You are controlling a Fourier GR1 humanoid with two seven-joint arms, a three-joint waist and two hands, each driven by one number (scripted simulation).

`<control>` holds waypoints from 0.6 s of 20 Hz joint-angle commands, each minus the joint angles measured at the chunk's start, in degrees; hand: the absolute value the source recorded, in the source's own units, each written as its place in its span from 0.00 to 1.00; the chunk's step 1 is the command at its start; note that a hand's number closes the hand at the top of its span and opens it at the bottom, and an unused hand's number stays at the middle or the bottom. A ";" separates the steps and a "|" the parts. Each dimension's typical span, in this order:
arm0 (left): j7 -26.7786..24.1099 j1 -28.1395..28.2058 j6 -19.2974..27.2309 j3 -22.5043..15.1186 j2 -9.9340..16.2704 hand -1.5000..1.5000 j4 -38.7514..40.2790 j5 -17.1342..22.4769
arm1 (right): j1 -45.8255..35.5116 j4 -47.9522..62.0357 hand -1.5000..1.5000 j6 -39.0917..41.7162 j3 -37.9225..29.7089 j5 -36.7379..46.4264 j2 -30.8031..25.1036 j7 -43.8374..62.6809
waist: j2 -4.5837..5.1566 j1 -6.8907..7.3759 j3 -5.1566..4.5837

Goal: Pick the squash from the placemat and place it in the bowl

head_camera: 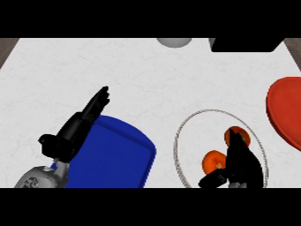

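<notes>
We see the white counter (114,70) evenly and brightly lit, with no strong shadows or glare

a red plate (295,115) lies at the right edge; a grey round thing (174,42) and a black block (245,44) sit along the white surface's (146,75) far edge.

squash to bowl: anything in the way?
Nothing visible. The right hand is reaching for the squash, which still lies on the round placemat. The placemat lies under the squash, the red plate right; neither is in between.
</notes>
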 commanded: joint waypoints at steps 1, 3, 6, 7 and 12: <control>0.06 1.35 -0.24 0.82 0.01 0.50 -1.54 -0.15 | -1.81 2.80 0.00 1.94 -1.11 0.46 3.75 10.49 | 0.07 0.36 0.03; 1.14 -0.63 -0.80 0.78 -0.16 0.50 -1.09 -0.56 | -0.54 2.71 0.00 3.22 -2.41 0.94 3.78 9.29 | 0.07 0.19 0.03; 1.21 -1.26 1.30 -0.54 -3.70 0.50 0.72 -2.65 | 1.05 1.58 0.00 4.45 -3.29 1.72 3.84 6.68 | 0.05 -0.07 0.04; 0.49 1.14 -0.41 0.15 -1.54 0.50 -1.12 -2.11 | 5.19 4.14 0.00 -1.52 -0.85 3.98 3.86 3.79 | 0.00 0.07 0.05; 1.58 1.26 -1.95 1.81 -2.11 0.50 -1.72 -2.03 | 1.57 5.75 0.00 -0.37 -4.34 2.14 3.89 1.76 | 0.04 0.08 0.05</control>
